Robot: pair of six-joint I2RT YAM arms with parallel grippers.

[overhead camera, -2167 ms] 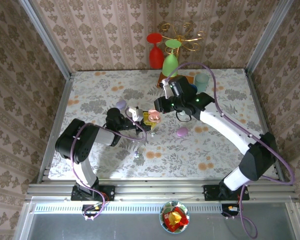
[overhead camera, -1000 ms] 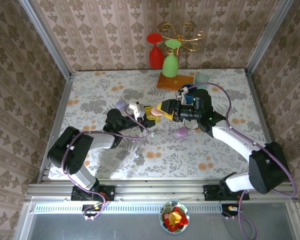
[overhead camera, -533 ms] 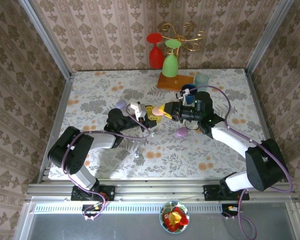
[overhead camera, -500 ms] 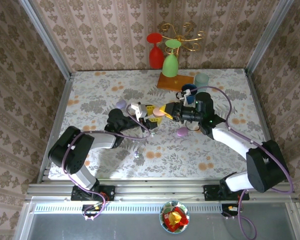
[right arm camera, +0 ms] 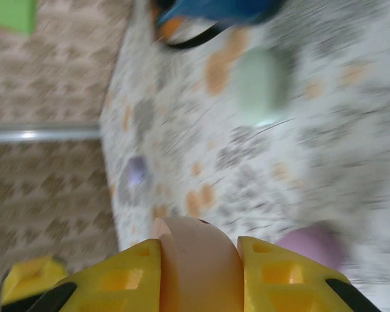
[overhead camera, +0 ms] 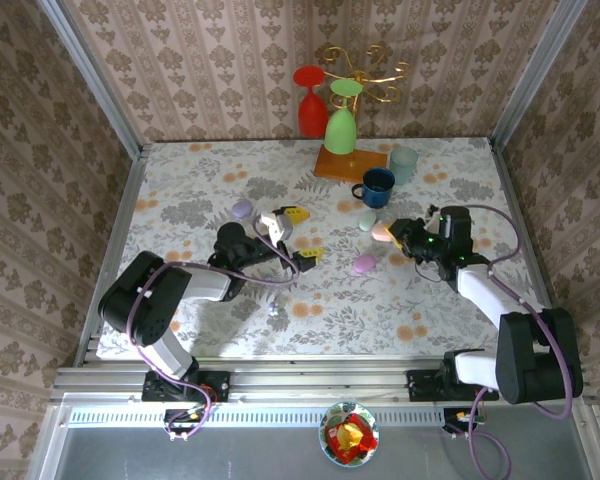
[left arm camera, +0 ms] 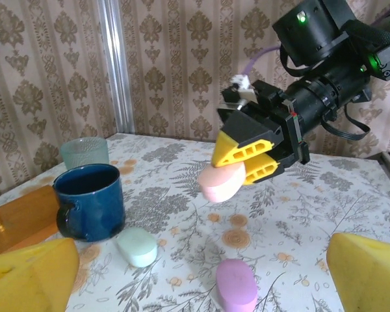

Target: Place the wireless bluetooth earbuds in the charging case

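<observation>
Right gripper (left arm camera: 242, 159) clamps the pink case (left arm camera: 221, 184). Left gripper (overhead camera: 302, 234) stands wide and empty. A probable earbud (overhead camera: 273, 310) lies behind it, beside its forearm. Recommended: present the case level and steady.

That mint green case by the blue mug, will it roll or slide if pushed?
Likely slides: the mint green case lies flat on its broad side. Its smooth rounded shell may slip from a loose pinch. Small, so probably light.
</observation>
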